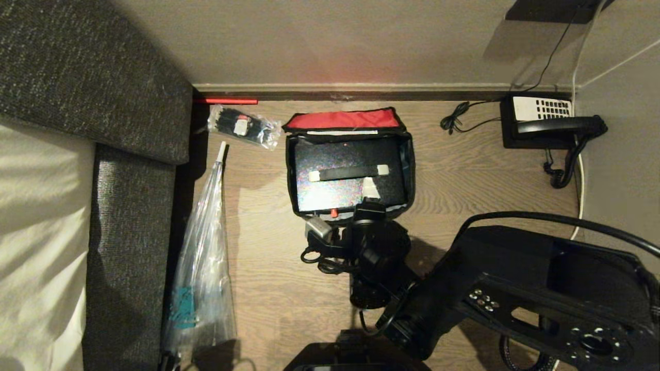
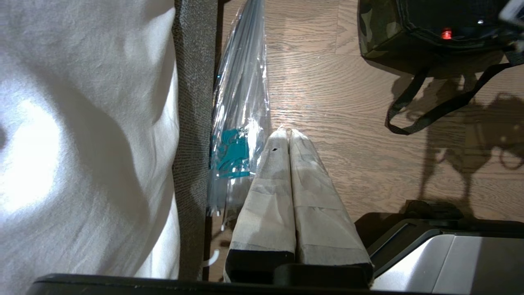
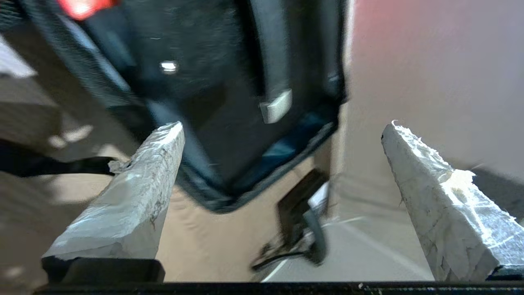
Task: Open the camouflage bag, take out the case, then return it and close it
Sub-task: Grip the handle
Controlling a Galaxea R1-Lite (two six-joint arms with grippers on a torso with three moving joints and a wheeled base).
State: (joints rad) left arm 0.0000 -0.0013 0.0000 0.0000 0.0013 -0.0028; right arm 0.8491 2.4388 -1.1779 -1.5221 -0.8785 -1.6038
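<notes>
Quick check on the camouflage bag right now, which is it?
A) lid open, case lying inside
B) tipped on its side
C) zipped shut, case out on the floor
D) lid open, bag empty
A: the head view shows the camouflage bag upright with its red-lined lid folded back toward the wall, and the case lying flat inside it, handle up.

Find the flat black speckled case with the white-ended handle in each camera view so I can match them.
Head view: the case lies inside the open camouflage bag, at centre, just beyond the open right gripper.
Left wrist view: not clearly visible; only the bag's corner shows at the upper right.
Right wrist view: upper centre, handle end visible.
Shared landmark: the wooden floor.
</notes>
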